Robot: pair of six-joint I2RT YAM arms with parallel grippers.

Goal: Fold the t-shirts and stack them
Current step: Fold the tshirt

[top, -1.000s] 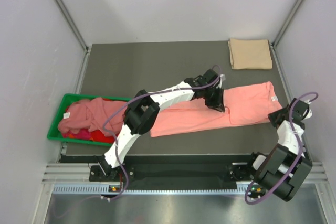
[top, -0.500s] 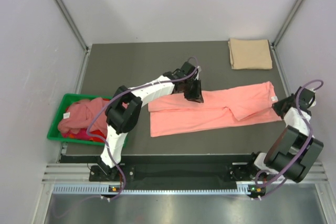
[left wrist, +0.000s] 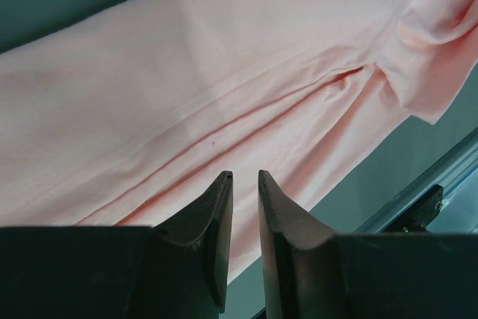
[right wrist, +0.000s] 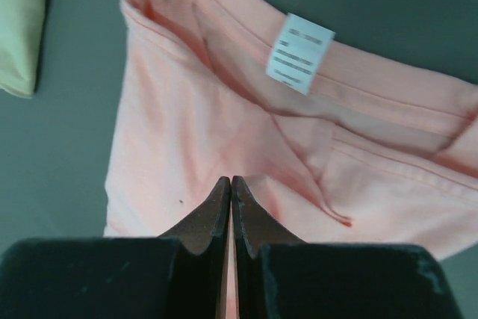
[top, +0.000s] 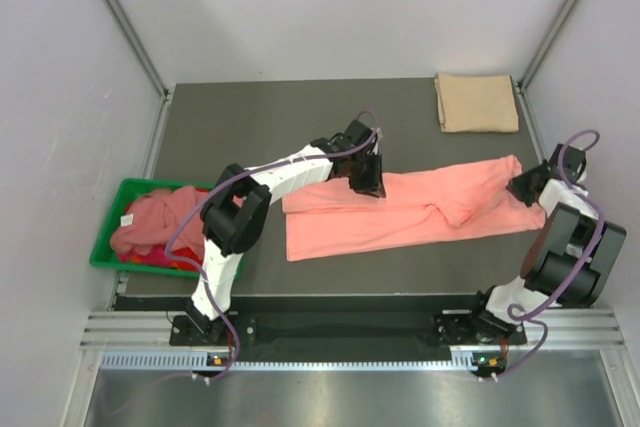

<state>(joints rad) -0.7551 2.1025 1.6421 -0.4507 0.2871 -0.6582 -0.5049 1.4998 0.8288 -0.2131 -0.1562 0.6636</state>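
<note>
A salmon-pink t-shirt (top: pixel 400 212) lies in a long folded strip across the table, its collar and white label (right wrist: pixel 301 53) at the right end. My left gripper (top: pixel 370 182) hovers over the strip's far edge left of centre, open, with nothing between its fingers (left wrist: pixel 245 175) and pink cloth (left wrist: pixel 187 72) below. My right gripper (top: pixel 518 187) is shut with its tips (right wrist: pixel 231 179) down on the collar end of the shirt (right wrist: pixel 187 132). A small ridge of cloth rises beside the tips. A tan-beige t-shirt (top: pixel 477 102) lies folded at the back right corner.
A green bin (top: pixel 105 247) at the table's left edge holds a heap of pink and red shirts (top: pixel 160 222). The folded tan shirt's edge (right wrist: pixel 19 20) shows at the left of the right wrist view. Metal frame posts stand at the back corners.
My left gripper has moved left along the shirt, and the top layer now reaches further left. My right gripper has shifted toward the far side, onto the collar end.
</note>
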